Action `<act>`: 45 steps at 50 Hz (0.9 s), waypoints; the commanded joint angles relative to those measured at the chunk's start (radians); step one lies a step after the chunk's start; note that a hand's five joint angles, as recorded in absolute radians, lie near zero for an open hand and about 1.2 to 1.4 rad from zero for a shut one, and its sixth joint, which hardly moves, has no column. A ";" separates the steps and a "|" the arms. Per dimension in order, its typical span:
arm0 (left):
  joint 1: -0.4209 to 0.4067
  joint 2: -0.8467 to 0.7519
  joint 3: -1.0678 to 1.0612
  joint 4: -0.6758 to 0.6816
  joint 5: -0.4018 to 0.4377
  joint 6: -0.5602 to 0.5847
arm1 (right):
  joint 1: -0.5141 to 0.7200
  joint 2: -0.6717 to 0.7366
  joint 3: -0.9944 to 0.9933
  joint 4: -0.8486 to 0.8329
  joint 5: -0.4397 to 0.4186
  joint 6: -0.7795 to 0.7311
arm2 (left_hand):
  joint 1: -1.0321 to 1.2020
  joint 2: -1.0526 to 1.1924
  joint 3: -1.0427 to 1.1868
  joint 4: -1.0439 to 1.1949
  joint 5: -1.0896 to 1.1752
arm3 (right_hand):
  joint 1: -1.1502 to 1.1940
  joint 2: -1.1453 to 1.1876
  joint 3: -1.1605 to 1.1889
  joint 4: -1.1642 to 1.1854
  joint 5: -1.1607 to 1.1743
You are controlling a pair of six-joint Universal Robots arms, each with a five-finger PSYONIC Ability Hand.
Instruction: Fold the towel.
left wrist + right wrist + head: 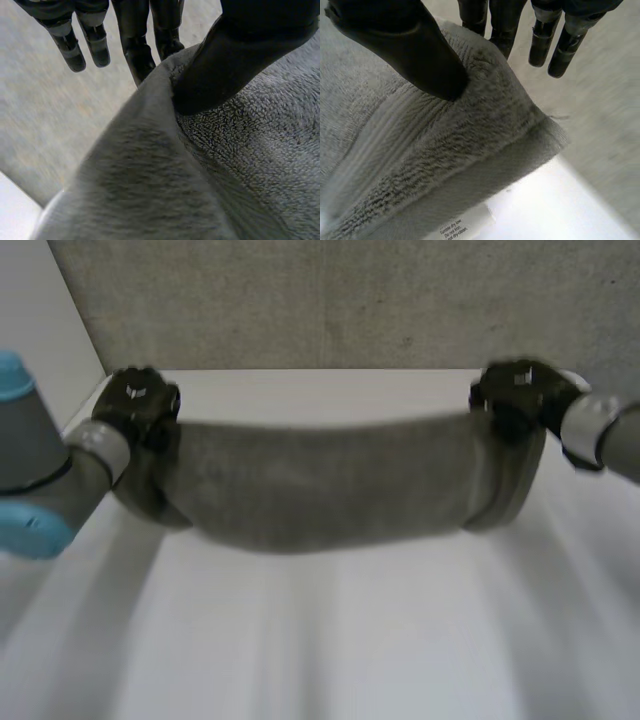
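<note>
I held the grey towel (330,485) stretched between my left hand (137,402) at one end and my right hand (512,395) at the other, above the white table (330,640), its middle sagging slightly.

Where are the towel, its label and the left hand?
towel (330,485): head view, middle of the cloth.
label (454,231): right wrist view, printed face.
left hand (138,400): head view, top of hand.

So by my count that's just one grey towel (330,485) with one care label (455,231) on it, two black hands, left hand (138,400) and right hand (515,395), and one white table (330,640).
</note>
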 commanded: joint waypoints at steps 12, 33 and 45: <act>-0.019 0.025 0.157 0.467 -0.011 -0.180 | 0.006 -0.017 -0.164 -0.408 0.047 0.333 | 0.097 0.051 -0.052 -0.059 0.074 | 0.069 0.073 -0.043 -0.076 0.054; 0.073 0.162 -0.459 0.466 0.110 -0.173 | -0.048 -0.163 0.480 -0.405 -0.111 0.123 | 0.097 0.051 -0.052 -0.059 0.074 | 0.069 0.073 -0.043 -0.076 0.054; 0.142 0.512 -0.765 0.362 0.192 -0.107 | -0.212 -0.502 0.788 -0.345 -0.253 0.091 | 0.097 0.051 -0.052 -0.059 0.074 | 0.069 0.073 -0.043 -0.076 0.054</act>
